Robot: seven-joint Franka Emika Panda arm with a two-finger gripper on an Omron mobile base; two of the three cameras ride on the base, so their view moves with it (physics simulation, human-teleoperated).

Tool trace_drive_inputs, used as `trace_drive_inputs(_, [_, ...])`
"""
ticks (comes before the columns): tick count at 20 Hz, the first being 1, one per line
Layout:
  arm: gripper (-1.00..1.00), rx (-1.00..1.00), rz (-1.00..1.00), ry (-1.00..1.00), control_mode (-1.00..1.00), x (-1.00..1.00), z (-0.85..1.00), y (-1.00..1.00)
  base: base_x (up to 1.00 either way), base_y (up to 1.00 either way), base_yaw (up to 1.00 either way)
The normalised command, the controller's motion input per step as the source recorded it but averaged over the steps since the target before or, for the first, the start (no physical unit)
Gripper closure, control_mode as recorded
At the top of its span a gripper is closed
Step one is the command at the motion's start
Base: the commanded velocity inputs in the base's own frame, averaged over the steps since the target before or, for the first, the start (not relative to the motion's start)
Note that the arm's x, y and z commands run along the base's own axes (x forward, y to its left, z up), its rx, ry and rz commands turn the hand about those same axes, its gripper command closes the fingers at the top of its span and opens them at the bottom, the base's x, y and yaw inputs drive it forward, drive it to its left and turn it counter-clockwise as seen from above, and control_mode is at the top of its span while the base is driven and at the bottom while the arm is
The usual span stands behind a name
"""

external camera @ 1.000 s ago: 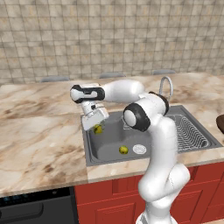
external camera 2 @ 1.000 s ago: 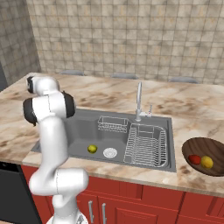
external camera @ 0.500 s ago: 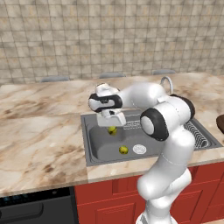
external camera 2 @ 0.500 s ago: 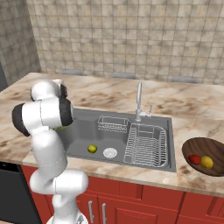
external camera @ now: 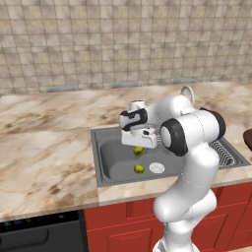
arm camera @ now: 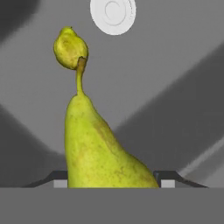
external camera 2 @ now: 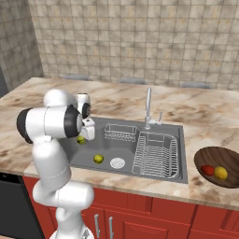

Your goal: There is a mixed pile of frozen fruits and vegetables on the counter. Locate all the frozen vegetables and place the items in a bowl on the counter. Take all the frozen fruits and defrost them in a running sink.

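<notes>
Nearest the hand camera, the tool (arm camera: pixel 112 177) is clamped on a yellow-green pear (arm camera: pixel 98 148), its two dark tips showing on either side of the fruit's broad base. The pear narrows away from the tips to a thin brown stem. From the left base view the same pear (external camera: pixel 139 150) hangs just under the tool (external camera: pixel 139 145), above the left part of the sink (external camera: pixel 113 165) and clear of its floor. In the right base view it shows as a small green spot (external camera 2: pixel 81 139) beside the arm's white wrist.

Beyond the held pear, a second yellow-green fruit (arm camera: pixel 70 48) lies on the grey floor of the sink, its outline meeting the tip of the pear's stem in the hand view. In the base views it rests on the basin floor (external camera: pixel 139 169) just beside the round white drain (external camera: pixel 156 167), well below the tool. The drain (arm camera: pixel 113 15) sits farther still in the hand view.

Across the basin, a small wire basket (external camera 2: pixel 120 132) stands against the back wall and a wire rack (external camera 2: pixel 155 155) covers the right part of the sink. The chrome faucet (external camera 2: pixel 148 107) rises behind them from the sink's rear edge.

Farther right on the marbled tabletop (external camera 2: pixel 205 116), well apart from the sink, stands the dark brown bowl (external camera 2: pixel 228 179). Inside it lie a red item (external camera 2: pixel 207 170) and a yellow-orange item (external camera 2: pixel 221 173), just beside each other.
</notes>
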Motion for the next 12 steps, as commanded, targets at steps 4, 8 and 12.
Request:
trace_drive_inputs(4, [1.0,-0.03,0.26,-0.03,-1.0,0.43,-0.35,0.0,0.0,0.0,0.0])
trace_drive_inputs(8, [1.0,0.0,0.14,-0.06,-1.0,0.2,-0.47,0.09,0.0,0.0,0.0])
trace_drive_inputs(12, [1.0,0.03,0.12,-0.02,-1.0,0.17,-0.43,0.13,0.0,0.0,0.0])
